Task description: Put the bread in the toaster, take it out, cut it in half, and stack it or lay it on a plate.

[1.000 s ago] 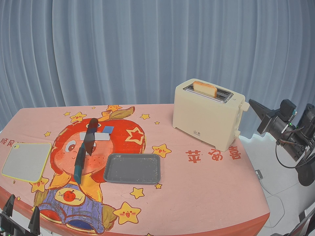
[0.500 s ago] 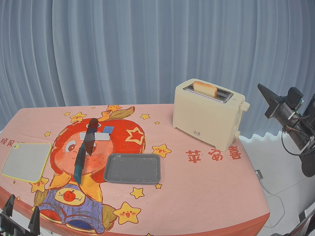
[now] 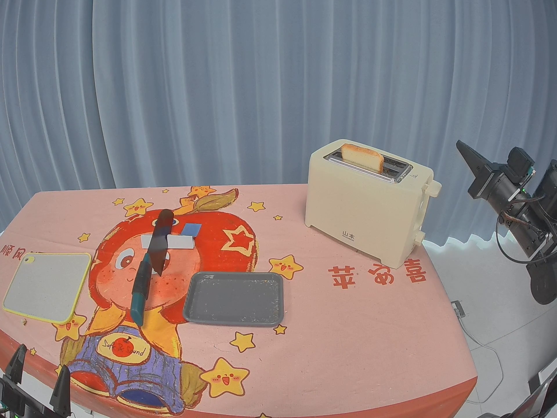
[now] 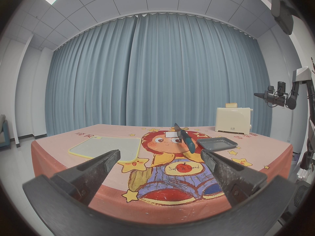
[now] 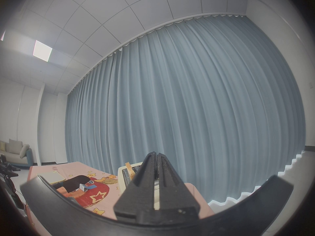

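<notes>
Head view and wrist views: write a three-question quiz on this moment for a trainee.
1. True or false: the bread stands in a slot of the toaster.
2. The plate holds: A) no bread, B) a whole slice, C) two halves.
3. Fill in: the right gripper is ___ (open or shut).
Key: 1 true; 2 A; 3 shut.
</notes>
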Controlling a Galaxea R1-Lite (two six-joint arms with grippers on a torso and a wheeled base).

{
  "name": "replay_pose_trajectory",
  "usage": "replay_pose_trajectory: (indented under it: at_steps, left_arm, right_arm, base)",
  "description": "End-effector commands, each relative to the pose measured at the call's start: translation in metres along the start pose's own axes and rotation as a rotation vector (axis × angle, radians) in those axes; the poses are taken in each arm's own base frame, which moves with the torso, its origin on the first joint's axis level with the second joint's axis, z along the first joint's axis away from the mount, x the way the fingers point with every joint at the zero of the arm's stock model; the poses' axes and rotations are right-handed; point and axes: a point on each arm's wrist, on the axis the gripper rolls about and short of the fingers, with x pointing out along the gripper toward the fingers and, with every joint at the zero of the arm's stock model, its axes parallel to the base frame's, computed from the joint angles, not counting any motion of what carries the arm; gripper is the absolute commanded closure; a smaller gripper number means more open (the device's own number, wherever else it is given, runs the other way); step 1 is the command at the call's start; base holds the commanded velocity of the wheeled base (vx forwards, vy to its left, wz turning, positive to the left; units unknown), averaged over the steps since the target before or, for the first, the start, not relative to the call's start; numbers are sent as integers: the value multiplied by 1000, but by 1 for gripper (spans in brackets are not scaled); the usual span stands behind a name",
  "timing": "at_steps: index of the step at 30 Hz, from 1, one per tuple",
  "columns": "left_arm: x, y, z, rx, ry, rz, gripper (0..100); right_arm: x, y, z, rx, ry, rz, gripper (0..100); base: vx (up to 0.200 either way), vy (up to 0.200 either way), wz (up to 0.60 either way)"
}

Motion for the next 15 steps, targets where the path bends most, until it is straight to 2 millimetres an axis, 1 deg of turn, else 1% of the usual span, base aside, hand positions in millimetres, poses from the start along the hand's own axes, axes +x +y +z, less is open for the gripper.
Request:
replay_pose_trajectory:
  at_steps: [1, 4, 11, 12, 13, 15]
  left_arm:
    - [1, 0, -5, 0, 19, 1, 0]
    - [1, 0, -5, 0, 19, 1, 0]
    - [1, 0, -5, 0, 19, 1, 0]
    - [1, 0, -5, 0, 19, 1, 0]
    - [1, 0, -5, -1, 19, 1, 0]
    - [1, 0, -5, 0, 19, 1, 0]
  right_arm:
    - [4, -8, -9, 0, 25, -23, 100]
    - [3, -9, -12, 3, 21, -24, 100]
    - [14, -18, -41, -22, 52, -33, 100]
    - [14, -18, -41, -22, 52, -33, 100]
    - [17, -21, -49, -43, 40, -34, 100]
    - [19, -23, -55, -51, 43, -32, 100]
  base:
    - [0, 0, 0]
    - [0, 0, 0]
    - [0, 0, 0]
    - [0, 0, 0]
    - [0, 0, 0]
    - [0, 0, 0]
